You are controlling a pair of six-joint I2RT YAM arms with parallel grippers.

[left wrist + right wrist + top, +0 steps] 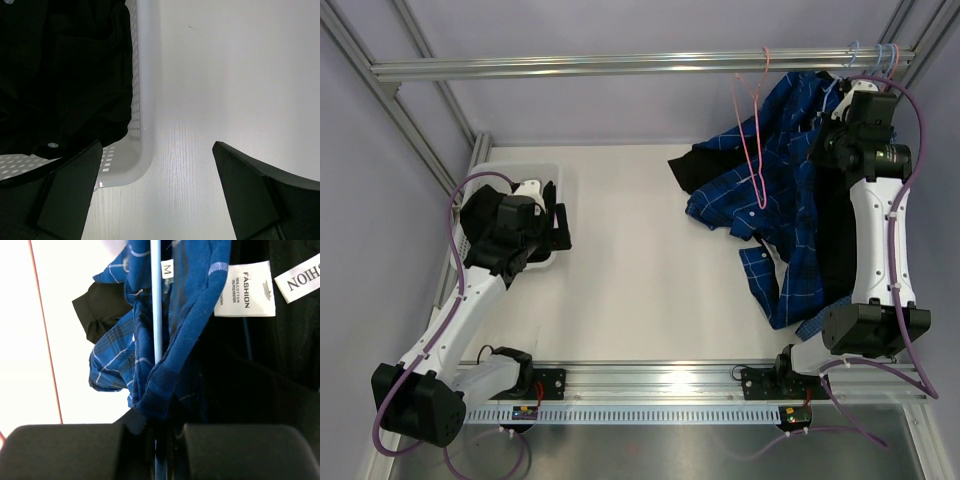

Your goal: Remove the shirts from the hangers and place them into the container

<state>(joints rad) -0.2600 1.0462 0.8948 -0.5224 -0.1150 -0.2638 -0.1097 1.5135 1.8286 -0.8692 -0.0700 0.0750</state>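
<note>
Pinching the blue plaid shirt [115,357] at its collar, the right gripper [166,434] is clenched with the light blue hanger [156,300] wire in the same gap, running to 12 o'clock, while the container [556,172] lies well apart at 9 o'clock in the top view, under the spread left gripper [155,150].

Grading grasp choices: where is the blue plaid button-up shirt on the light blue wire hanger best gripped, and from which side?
Probably the folded collar of the blue plaid shirt, beside the light blue wire hanger, approached from the near side as the right gripper does: that edge hangs free as a narrow ridge fitting between fingers.
</note>
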